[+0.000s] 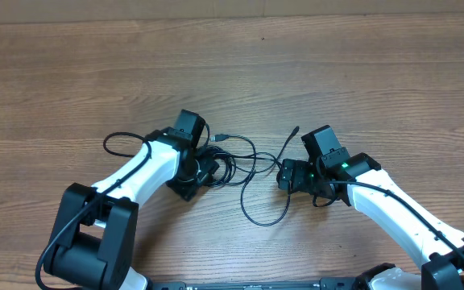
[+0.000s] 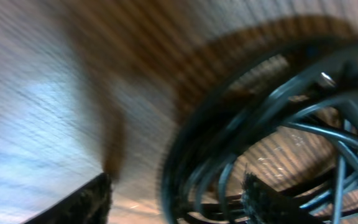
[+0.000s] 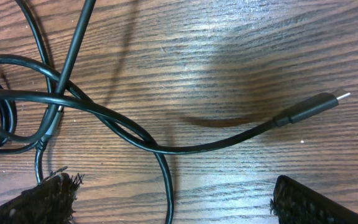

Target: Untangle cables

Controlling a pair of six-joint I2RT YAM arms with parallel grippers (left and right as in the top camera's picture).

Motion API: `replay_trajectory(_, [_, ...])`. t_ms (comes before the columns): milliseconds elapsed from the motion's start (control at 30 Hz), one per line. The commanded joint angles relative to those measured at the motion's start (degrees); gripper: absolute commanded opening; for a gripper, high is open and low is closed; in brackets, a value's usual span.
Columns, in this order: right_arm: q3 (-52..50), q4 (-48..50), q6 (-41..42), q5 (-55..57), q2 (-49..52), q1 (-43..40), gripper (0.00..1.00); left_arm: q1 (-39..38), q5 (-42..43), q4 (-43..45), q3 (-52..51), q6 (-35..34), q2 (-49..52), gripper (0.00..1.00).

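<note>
The cables [image 1: 234, 161] lie near the middle of the table [image 1: 216, 56], between the two arms. Most of the cord is gathered in a tight coil [image 2: 247, 130] on the left. One slack loop [image 1: 263, 211] trails toward the near edge. A single strand runs rightward and ends in a free plug [image 3: 309, 107]. In the right wrist view it crosses at least two other cords near the coil.

The left fingers [image 2: 86, 202] are right at the coil, with the bundle showing between them. That view is badly blurred, so I cannot tell whether they grasp it or only straddle it. The right fingers [image 3: 48, 199] are fully released and spread wide just above the table. A cord passes between them and touches neither.

The step in hand looks like anchoring the coil on the left so a strand can be drawn out on the right. The next move probably calls for the right fingers to drop onto the plug-ended strand. They should then pull it gently away from the crossing, without dragging the whole coil along.
</note>
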Motion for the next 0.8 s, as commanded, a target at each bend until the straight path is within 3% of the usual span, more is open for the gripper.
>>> replay_trajectory(0, [0.15, 0.42, 0.2, -0.35, 0.17, -0.02, 1.0, -1.68, 0.98, 2.43, -1.66, -4.26, 0.11, 0.4])
replay_trajectory(100, [0.15, 0.42, 0.2, -0.35, 0.17, -0.02, 1.0, -2.16, -0.61, 2.4, -1.77, -4.2, 0.11, 0.07])
replay_trajectory(133, [0.15, 0.42, 0.2, -0.37, 0.17, -0.02, 1.0, -2.16, -1.11, 2.25, -1.75, -4.17, 0.11, 0.04])
replay_trajectory(333, [0.15, -0.31, 0.17, -4.04, 0.17, -0.02, 1.0, -1.09, -4.92, 2.62, -1.53, 1.77, 0.04, 0.04])
replay_trajectory(567, [0.15, 1.7, -0.28, -12.2, 0.17, -0.02, 1.0, -0.11, -4.0, 2.56, 0.46, 15.32, -0.79, 0.04])
replay_trajectory(767, [0.15, 8.11, -0.9, -20.06, 0.17, 0.0, 1.0, -0.11, -3.48, 2.08, 0.46, 16.2, -0.76, 0.04])
